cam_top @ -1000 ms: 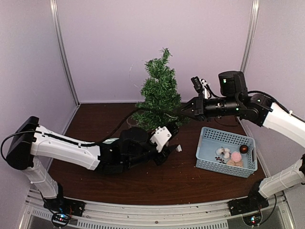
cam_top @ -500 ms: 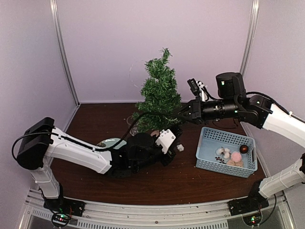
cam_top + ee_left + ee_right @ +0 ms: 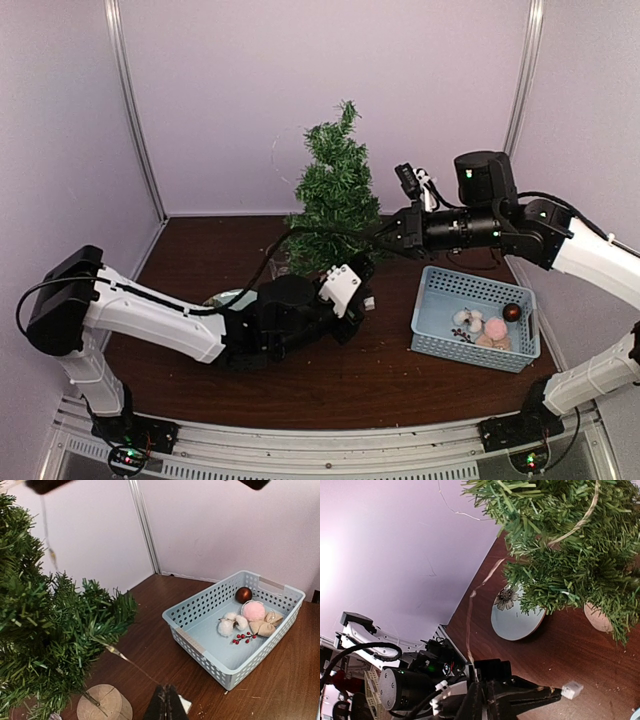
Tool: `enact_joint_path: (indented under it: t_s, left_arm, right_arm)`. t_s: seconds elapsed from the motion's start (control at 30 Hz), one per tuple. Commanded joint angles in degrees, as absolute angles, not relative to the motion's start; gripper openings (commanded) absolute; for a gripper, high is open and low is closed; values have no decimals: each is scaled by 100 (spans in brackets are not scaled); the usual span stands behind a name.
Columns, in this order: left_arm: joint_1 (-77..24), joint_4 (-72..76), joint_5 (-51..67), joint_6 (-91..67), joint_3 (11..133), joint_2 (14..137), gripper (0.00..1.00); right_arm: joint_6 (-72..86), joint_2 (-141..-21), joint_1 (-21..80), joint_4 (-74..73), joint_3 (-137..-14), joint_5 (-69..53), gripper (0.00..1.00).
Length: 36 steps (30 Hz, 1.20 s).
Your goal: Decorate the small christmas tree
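Note:
The small christmas tree (image 3: pixel 335 200) stands at the back middle of the table on its round wood stump (image 3: pixel 102 705). A thin light wire (image 3: pixel 131 663) runs from its branches down to my left gripper (image 3: pixel 167 702), which is shut on it in front of the tree. A small white plug (image 3: pixel 184 704) lies just behind those jaws. In the top view the left gripper (image 3: pixel 362 290) sits under the tree's right side. My right gripper (image 3: pixel 381 238) hovers at the tree's right flank, shut on the same wire (image 3: pixel 469 630) at its tips (image 3: pixel 481 690).
A pale blue basket (image 3: pixel 430 335) at the right holds a brown ball (image 3: pixel 243 594), a pink pompom (image 3: pixel 253 611), cotton puffs (image 3: pixel 231 624), red berries (image 3: pixel 244 637) and a beige bow (image 3: pixel 265 625). A blue flowered plate (image 3: pixel 515 615) lies left of the stump.
My left gripper has closed on the wire and shifted only slightly. The right arm has barely moved.

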<state>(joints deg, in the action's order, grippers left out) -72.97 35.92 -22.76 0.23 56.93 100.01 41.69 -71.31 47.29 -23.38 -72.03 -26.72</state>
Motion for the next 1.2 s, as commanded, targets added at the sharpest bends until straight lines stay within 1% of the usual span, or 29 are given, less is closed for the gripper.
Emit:
enact_joint_path:
  t_s: [0.0, 0.13, 0.27, 0.43, 0.53, 0.6, 0.7, 0.83, 0.9, 1.03, 1.17]
  left_arm:
    - [-7321, 3237, -2110, -357, 5504, 9244, 0]
    - [-7321, 2242, -2026, -658, 5270, 8507, 0]
    - [-7321, 1082, -2175, -934, 5089, 7692, 0]
    - [-7284, -221, -2579, -1160, 4955, 6693, 0]
    - [-7142, -932, -2707, -1256, 4973, 6299, 0]
    - [-6974, -1347, -2759, -1310, 5034, 6106, 0]
    - [-6490, -1981, -2536, -1421, 5222, 5976, 0]
    - [-5937, -2769, -2171, -1097, 5538, 6140, 0]
    - [-5927, -3021, -2025, -683, 5694, 6289, 0]
    - [-5924, -3316, -1689, -157, 5774, 6505, 0]
    - [-5916, -3737, -1777, 302, 5878, 6824, 0]
  right_arm:
    - [4067, -6934, 4772, -2297, -7251, -2486, 14]
    - [4039, -6935, 4772, -2306, -7241, -2456, 36]
    - [4004, -6896, 4766, -2297, -7254, -2414, 53]
    - [3925, -6825, 4747, -2339, -7293, -2265, 68]
    - [3883, -6762, 4731, -2338, -7296, -2186, 84]
    - [3840, -6735, 4729, -2331, -7311, -2171, 90]
    - [3723, -6708, 4715, -2362, -7345, -2145, 92]
    - [3493, -6724, 4664, -2454, -7462, -2105, 91]
    - [3329, -6772, 4650, -2583, -7613, -2052, 89]
    - [3096, -6969, 4641, -2840, -7967, -1947, 81]
    - [3033, -7115, 4643, -2846, -8119, -1999, 75]
